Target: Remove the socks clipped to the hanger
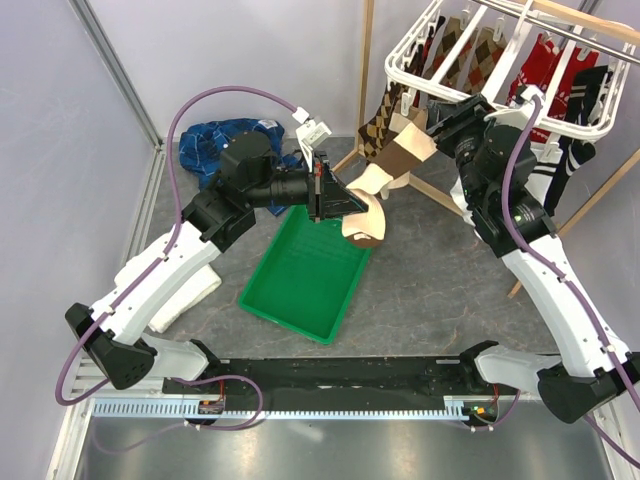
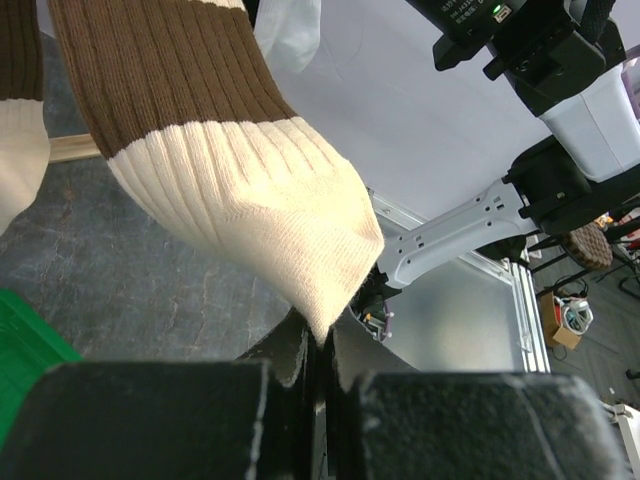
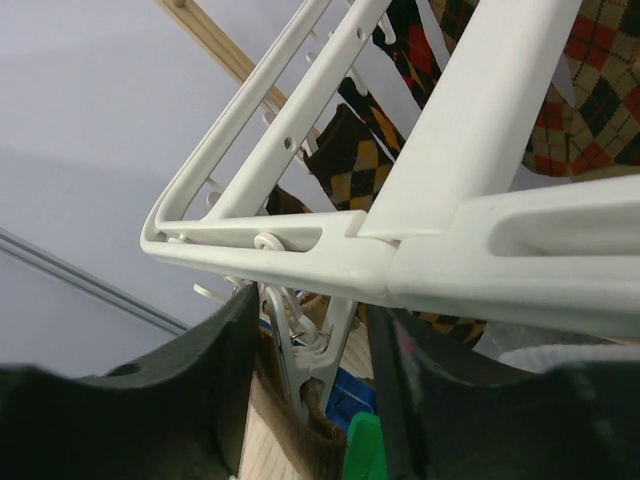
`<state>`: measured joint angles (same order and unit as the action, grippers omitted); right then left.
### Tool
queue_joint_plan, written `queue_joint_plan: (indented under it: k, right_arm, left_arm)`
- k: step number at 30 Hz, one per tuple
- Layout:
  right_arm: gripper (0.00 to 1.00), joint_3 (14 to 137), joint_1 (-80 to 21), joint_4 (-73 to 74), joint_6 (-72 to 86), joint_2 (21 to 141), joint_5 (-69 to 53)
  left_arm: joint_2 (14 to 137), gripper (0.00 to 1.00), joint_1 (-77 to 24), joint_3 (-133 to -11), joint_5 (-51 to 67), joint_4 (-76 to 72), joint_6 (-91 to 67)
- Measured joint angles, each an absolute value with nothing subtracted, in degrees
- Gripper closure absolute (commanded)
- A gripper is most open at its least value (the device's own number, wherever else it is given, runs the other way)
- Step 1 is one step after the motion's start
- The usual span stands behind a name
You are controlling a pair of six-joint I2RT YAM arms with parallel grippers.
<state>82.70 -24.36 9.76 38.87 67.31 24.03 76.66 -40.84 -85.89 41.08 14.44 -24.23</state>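
A tan-and-brown sock (image 1: 385,175) stretches from the white grid hanger (image 1: 400,62) down toward my left gripper (image 1: 330,195). That gripper (image 2: 320,345) is shut on the sock's cream middle (image 2: 230,170). The sock's brown cuff (image 3: 300,430) is pinched in a white clip (image 3: 315,355) under the hanger's corner (image 3: 330,255). My right gripper (image 3: 310,310) straddles this clip with one finger on each side and narrow gaps showing. Argyle socks (image 1: 480,50), red ones (image 1: 540,65) and black ones (image 1: 585,95) hang from other clips.
A green tray (image 1: 300,290) lies on the table below the stretched sock. A blue cloth (image 1: 215,140) sits at the back left. Wooden stand poles (image 1: 365,60) carry the hanger. A white pad (image 1: 190,295) lies under the left arm.
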Motion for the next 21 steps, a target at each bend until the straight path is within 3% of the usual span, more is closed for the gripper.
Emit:
queue_joint_plan:
  k: [3,8,10,14,17,20,21]
  right_arm:
    - [0.57,81.52,-23.97,8.34,39.31,66.98,24.10]
    - [0.41,79.29,-23.35,5.58,40.05,65.89,23.24]
    - [0.41,78.85,-22.98,4.60,40.14,65.65,22.24]
    - [0.54,77.84,-22.57,3.31,40.75,65.08,20.99]
    - [0.82,76.60,-22.11,2.11,41.60,64.45,20.45]
    - [1.00,76.29,-21.54,0.80,42.61,64.34,19.31]
    - [1.00,76.29,-21.45,0.62,42.68,64.34,18.94]
  left_arm:
    - [76.66,0.98,-40.84,-85.86,41.10,14.44,-24.23]
    - [76.64,0.98,-40.69,-85.65,41.12,14.39,-24.23]
    - [76.64,0.98,-40.53,-85.32,41.12,14.35,-24.23]
    - [76.64,0.98,-40.16,-84.75,41.12,14.39,-24.23]
    - [76.64,0.98,-39.86,-84.55,41.15,14.31,-24.21]
    - [76.64,0.98,-39.68,-84.03,41.15,14.20,-24.21]
    - [76.64,0.98,-39.62,-83.83,41.15,14.22,-24.23]
